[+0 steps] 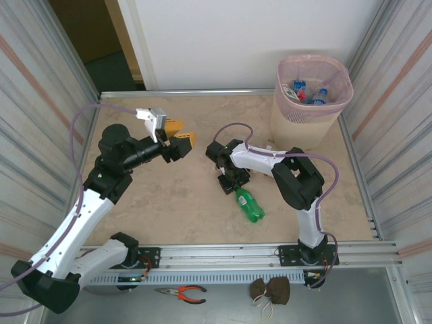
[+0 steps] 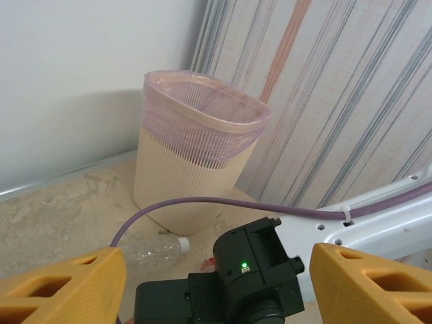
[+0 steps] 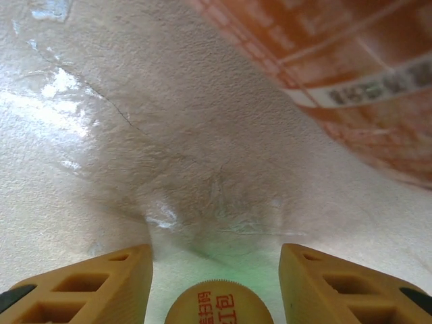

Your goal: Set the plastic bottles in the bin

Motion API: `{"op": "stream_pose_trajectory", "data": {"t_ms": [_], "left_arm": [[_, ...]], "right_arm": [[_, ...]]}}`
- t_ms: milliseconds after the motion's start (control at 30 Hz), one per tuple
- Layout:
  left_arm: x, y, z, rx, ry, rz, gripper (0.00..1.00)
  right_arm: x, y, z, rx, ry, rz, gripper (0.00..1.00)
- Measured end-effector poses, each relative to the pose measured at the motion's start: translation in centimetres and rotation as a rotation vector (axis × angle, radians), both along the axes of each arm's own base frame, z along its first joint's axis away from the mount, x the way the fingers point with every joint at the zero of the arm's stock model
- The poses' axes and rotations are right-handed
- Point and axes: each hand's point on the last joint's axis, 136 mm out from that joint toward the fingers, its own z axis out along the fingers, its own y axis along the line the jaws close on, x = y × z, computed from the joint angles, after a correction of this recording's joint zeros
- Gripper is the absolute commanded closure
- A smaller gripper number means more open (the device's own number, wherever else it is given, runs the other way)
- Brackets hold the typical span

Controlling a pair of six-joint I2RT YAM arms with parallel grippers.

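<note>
My right gripper (image 3: 216,260) straddles the green bottle's (image 1: 250,204) cap (image 3: 219,305), fingers spread, not yet touching it, lined up to pinch. My left gripper (image 1: 181,133) hangs wide and empty, facing the far bin (image 1: 314,88), which already has bottles (image 1: 298,88) inside.

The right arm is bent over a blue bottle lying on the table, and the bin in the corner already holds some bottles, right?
Not blue: the top external view shows the bottle is green. The bin does already hold bottles.
</note>
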Motion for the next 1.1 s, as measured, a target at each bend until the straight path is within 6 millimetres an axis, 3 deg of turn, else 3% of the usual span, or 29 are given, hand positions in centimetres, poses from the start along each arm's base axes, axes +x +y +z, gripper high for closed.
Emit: {"op": "stream_pose_trajectory", "data": {"t_ms": [367,533,700,900,1100], "left_arm": [[-0.3,0.5,0.4,-0.007,-0.014,0.013,0.28],[-0.3,0.5,0.3,-0.008,-0.01,0.013,0.27],[-0.3,0.5,0.3,-0.009,-0.01,0.013,0.27],[-0.3,0.5,0.3,-0.01,-0.008,0.014,0.28],[-0.3,0.5,0.3,-0.012,-0.005,0.013,0.27]], "right_arm": [[-0.4,0.2,0.4,-0.012,-0.001,0.016,0.68],[-0.6,0.1,1.9,0.001,-0.018,0.019,0.71],[-0.1,0.6,5.7,0.07,-0.08,0.017,0.72],[0.8,1.0,12.0,0.228,-0.175,-0.014,0.71],[3.2,-1.8,19.9,0.422,-0.315,-0.122,0.71]]}}
